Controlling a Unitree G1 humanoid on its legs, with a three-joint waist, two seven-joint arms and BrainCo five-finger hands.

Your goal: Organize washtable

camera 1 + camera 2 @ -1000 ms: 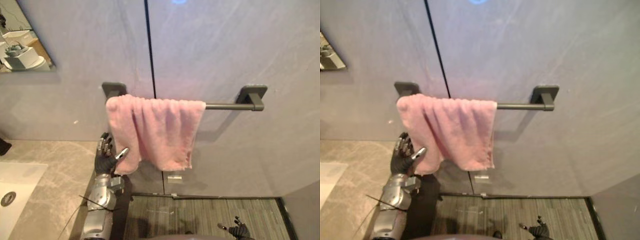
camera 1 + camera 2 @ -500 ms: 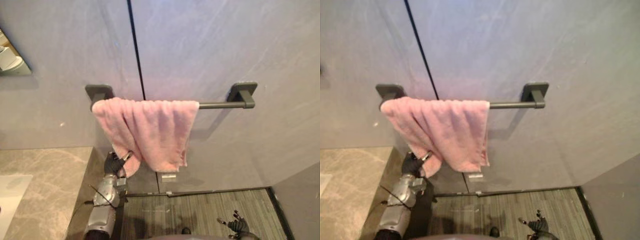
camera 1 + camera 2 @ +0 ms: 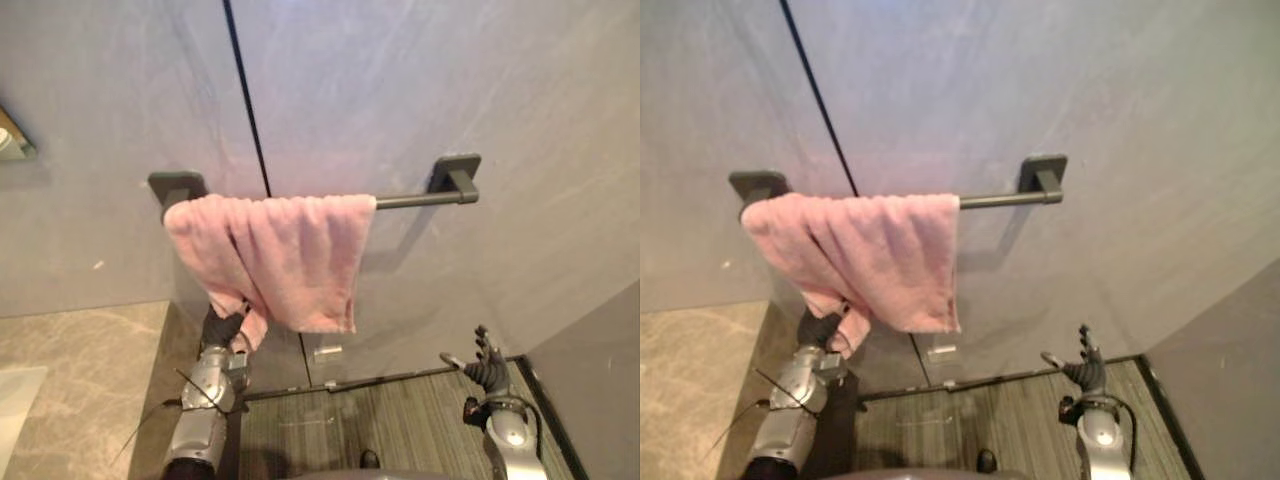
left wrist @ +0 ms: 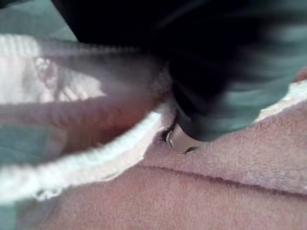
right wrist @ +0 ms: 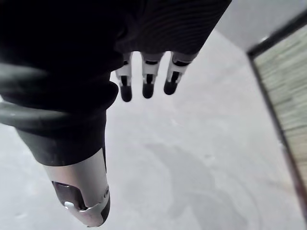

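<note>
Left wrist view: your left hand (image 4: 186,138) pinches towel (image 4: 216,191) corner below rail (image 3: 420,199); right hand (image 3: 487,368) relaxed, fingers straight.

A bathroom: pink towel (image 3: 290,250) on a wall rail (image 3: 415,200) beside a marble washtable (image 3: 80,350)

Left arm (image 3: 198,425) rising steeply from the lower left, left hand (image 3: 222,327) at its top, dark wrist cover toward the camera, right hand (image 3: 487,368) low on the right, held upright, fingers (image 5: 146,81) straight, thumb (image 5: 82,199) apart
</note>
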